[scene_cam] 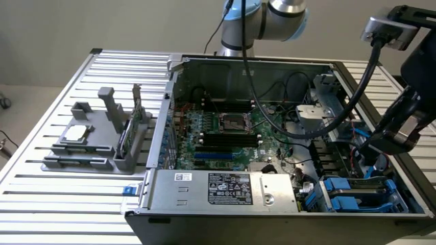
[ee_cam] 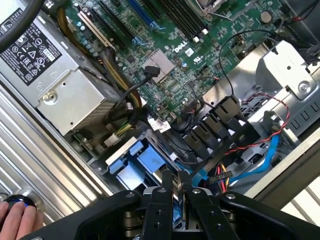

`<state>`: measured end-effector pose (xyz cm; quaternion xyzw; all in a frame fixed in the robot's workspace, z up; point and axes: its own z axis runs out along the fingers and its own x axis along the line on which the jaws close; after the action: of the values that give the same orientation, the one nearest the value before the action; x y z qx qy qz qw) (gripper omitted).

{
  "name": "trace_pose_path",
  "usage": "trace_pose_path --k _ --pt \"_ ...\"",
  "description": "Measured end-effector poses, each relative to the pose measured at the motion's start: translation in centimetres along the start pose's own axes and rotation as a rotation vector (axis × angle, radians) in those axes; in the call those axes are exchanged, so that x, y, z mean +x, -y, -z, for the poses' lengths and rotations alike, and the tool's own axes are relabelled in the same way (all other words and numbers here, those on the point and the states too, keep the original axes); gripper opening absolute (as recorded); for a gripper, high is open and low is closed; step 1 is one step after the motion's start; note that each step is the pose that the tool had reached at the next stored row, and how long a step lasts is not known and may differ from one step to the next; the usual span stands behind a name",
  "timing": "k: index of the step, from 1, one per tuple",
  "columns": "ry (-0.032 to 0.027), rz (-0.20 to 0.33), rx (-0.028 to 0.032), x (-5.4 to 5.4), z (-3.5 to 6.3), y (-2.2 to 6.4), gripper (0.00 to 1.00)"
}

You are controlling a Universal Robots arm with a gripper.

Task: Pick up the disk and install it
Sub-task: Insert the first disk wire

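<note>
The disk [ee_cam: 137,162] lies low in the case [scene_cam: 225,227] beside the power supply [ee_cam: 65,90], the hand [ee_cam: 175,181] just above it, fingers [ee_cam: 166,189] nearly together on something small; seating it, I reckon, wants a straight press clear of the cables [ee_cam: 217,127].

I can read one word, DELL, in white letters on the green board [ee_cam: 172,90] out in front of my gripper [ee_cam: 174,181]. Farther off, the sticker [ee_cam: 30,42] on the grey power box [ee_cam: 75,95] has tiny signs and words I cannot read.
</note>
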<state>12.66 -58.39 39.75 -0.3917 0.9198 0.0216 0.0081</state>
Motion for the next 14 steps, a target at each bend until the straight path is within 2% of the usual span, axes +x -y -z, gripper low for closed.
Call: trace_pose_path --k 14 --pt "0.0050 -0.166 0.0094 0.00 -0.02 0.00 0.19"
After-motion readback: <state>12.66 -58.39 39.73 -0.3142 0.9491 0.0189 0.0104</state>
